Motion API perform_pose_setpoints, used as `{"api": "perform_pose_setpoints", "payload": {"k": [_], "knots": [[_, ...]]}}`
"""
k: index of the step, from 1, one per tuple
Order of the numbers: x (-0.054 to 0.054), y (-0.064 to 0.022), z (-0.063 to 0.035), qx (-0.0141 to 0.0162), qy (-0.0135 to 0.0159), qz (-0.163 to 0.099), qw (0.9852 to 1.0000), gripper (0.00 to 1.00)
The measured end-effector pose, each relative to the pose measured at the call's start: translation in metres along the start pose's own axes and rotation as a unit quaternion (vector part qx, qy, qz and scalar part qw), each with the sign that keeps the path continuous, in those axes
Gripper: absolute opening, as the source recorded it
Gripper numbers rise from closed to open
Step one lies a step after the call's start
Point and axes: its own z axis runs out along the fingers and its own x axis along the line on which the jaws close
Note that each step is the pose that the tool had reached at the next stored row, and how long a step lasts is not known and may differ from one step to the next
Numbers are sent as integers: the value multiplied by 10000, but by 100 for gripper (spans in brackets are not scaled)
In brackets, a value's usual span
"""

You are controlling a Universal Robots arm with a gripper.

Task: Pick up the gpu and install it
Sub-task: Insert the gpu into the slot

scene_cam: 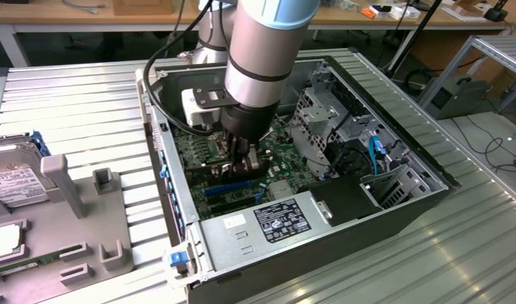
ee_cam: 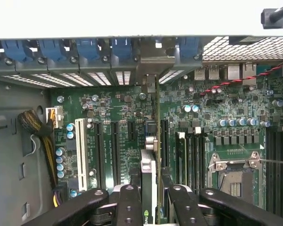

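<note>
Spanning the scene, the ribbed metal counter (scene_cam: 72, 101) carries an open computer case (scene_cam: 342, 234) lying on its side, with a grey fixture (scene_cam: 80, 209) and a silver hard drive (scene_cam: 12, 177) toward the exterior view's left. Inside the case sits the green motherboard (ee_cam: 118, 117), the power supply (scene_cam: 266, 221) at its near end. The robot arm (scene_cam: 262, 57) reaches down into the case. Its tool (ee_cam: 148, 197) is partly closed on the gpu (ee_cam: 150, 174), gripping the card edge-on, upright over the motherboard's expansion slots (ee_cam: 106, 150), its bracket end toward the case's rear slot openings (ee_cam: 118, 77).
</note>
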Motion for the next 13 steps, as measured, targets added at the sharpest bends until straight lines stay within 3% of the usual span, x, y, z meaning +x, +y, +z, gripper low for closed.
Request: {"api": "perform_pose_setpoints", "payload": {"k": [1,3,6,8,13], "knots": [[0,0,2,0,4,0,10000,27],[0,0,5,4,84,2,10000,27],[0,-15,7,4,123,3,9999,27],[-1,-61,7,3,125,3,9999,27],[-2,-64,7,2,126,4,9999,27]]}}
